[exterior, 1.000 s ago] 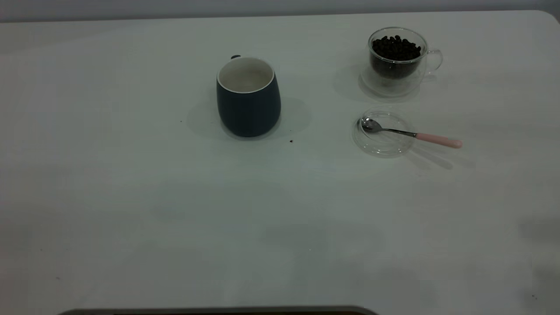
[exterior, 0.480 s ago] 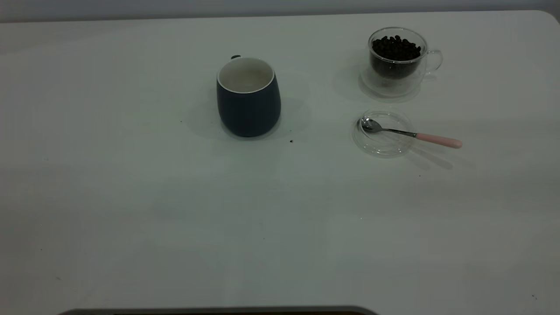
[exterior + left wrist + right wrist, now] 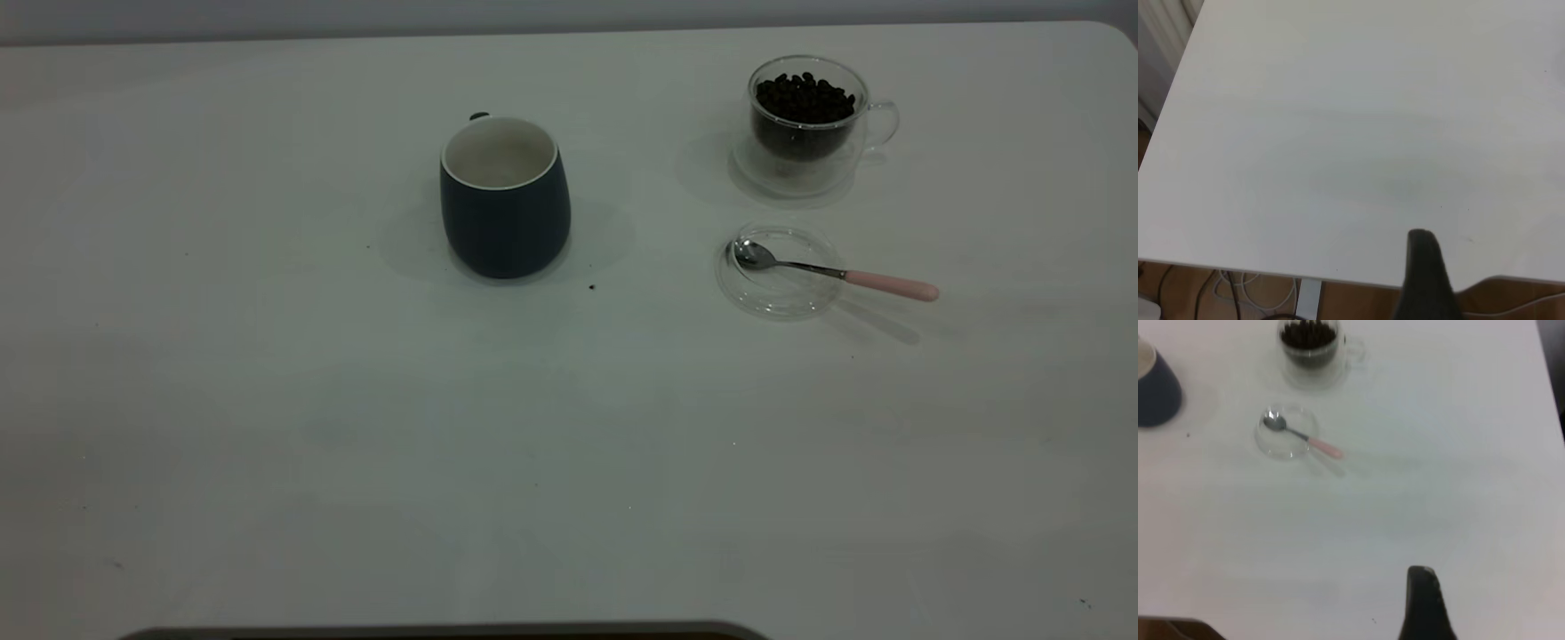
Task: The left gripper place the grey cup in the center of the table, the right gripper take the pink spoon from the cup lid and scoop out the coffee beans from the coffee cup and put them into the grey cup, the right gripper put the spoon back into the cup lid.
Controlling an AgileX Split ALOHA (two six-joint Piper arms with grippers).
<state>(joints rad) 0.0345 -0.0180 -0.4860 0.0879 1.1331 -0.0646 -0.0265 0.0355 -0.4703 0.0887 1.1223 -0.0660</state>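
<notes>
The grey cup [image 3: 505,200], dark with a white inside, stands upright near the middle of the table; it also shows in the right wrist view [image 3: 1155,393]. The glass coffee cup [image 3: 805,120] holding dark beans stands at the back right [image 3: 1310,347]. In front of it lies the clear cup lid [image 3: 778,271] with the pink-handled spoon [image 3: 836,273] in it, bowl in the lid and handle over its rim [image 3: 1305,438]. Neither gripper shows in the exterior view. My left gripper [image 3: 1425,267] hangs over the bare table edge. My right gripper [image 3: 1423,600] is far from the spoon.
A small dark speck [image 3: 592,287] lies on the white table [image 3: 267,400] just right of the grey cup. The left wrist view shows the table's edge [image 3: 1271,273] with cables and floor below it.
Faint shadows on the near right part of the table have faded. The cups, lid and spoon have not moved.
</notes>
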